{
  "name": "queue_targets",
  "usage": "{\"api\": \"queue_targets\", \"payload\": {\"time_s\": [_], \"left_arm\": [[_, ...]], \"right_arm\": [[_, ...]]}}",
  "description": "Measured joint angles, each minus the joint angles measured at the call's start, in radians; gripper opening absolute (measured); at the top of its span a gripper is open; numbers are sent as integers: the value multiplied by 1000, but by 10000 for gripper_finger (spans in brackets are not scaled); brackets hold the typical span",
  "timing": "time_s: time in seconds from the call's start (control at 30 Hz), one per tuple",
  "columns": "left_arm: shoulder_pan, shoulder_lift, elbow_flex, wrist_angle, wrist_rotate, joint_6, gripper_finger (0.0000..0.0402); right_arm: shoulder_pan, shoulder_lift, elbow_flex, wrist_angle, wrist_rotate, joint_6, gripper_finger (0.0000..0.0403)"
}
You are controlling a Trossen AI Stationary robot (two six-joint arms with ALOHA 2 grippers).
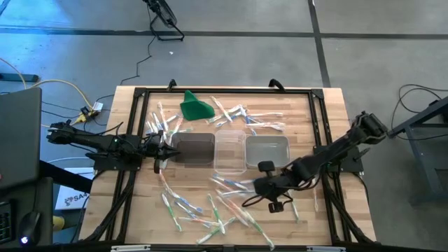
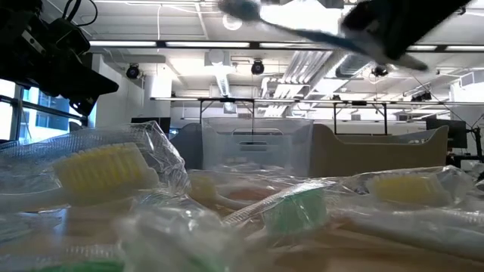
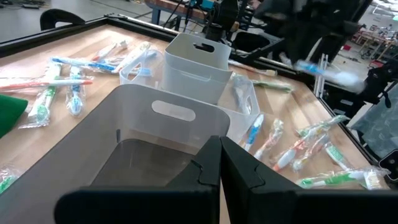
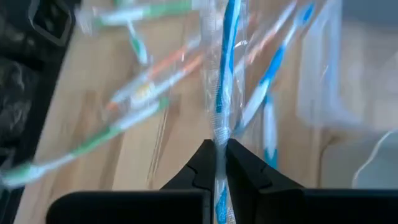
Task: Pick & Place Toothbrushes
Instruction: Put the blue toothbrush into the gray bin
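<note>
Between right tool tips, blurred toothbrush

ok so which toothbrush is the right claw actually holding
The blue-and-white wrapped toothbrush, pinched between the right claw fingers; the other toothbrushes lie loose on the table.

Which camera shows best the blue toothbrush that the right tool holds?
The right wrist view: the right tool is shut on the blue toothbrush. The left wrist view and low view show it blurred; the high view hardly shows it.

High cam looks straight down on the desk, low cam sits level among toothbrushes; both wrist cams share the tubs.
</note>
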Motion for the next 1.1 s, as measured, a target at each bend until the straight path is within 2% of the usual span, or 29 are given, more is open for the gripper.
{"api": "queue_targets", "payload": {"time_s": [0.23,0.43,0.7,0.93,1.1], "left_arm": [[0,0,0,0,0,0,0],[0,0,0,0,0,0,0],[0,0,0,0,0,0,0],[0,0,0,0,0,0,0],[0,0,0,0,0,0,0]], "right_arm": [[-2,-34,93,-127,132,-12,13],[-8,-48,175,-298,231,59,13],[-62,-47,236,-529,265,197,13],[-130,-47,237,-778,257,328,13],[-178,-47,237,-883,251,380,13]]}}
